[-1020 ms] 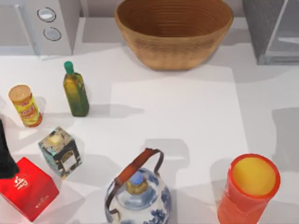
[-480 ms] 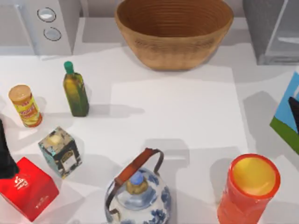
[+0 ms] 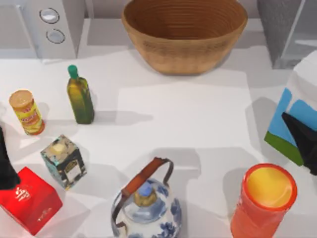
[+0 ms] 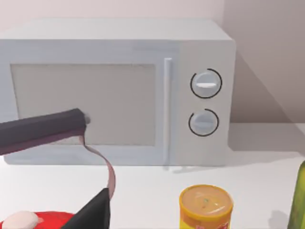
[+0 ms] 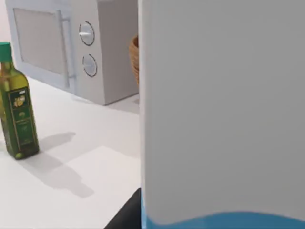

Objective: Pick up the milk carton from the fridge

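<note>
There is one of everything on this table. Biggest is the fridge, a grey speckled cabinet in the far right corner, with the white microwave and its two dials in the far left corner and one woven basket between them. Next in size come one blue-and-white teapot at the near edge, one orange cup to its right, and one red box at the near left.

The milk carton is out of the fridge, tilted in the air at the right edge of the table above the orange cup, white top toward the fridge and green band toward the table's middle. The right gripper has a dark finger pressed against its blue side and is clamped on it; the carton's white face looms close in the right wrist view.

Smaller things on the left: one green oil bottle, one patterned tea box, one yellow can.

The left gripper sits parked at the left edge over the red box, fingers spread apart and holding nothing.
</note>
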Motion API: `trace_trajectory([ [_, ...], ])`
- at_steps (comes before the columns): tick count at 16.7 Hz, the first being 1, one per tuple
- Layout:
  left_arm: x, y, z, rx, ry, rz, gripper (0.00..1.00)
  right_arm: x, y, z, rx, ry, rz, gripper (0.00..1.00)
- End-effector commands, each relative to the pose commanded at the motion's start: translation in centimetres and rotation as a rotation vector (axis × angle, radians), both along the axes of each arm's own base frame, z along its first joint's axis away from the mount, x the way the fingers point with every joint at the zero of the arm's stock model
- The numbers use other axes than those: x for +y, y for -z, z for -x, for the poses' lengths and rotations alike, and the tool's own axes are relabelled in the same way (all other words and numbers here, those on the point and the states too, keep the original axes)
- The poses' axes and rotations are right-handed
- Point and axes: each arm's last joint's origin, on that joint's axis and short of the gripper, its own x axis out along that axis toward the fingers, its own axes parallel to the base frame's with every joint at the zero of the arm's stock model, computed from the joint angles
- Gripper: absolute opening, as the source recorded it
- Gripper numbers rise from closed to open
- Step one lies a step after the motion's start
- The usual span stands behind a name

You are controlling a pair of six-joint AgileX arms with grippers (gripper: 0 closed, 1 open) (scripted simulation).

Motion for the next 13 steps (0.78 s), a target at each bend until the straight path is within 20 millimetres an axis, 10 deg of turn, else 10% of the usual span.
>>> trace_trajectory([
  [13, 0.0, 0.0, 0.0, 0.0, 0.0, 0.0, 1.0, 0.8, -0.9, -3.2, -0.166, 0.039, 0.017, 0.0],
])
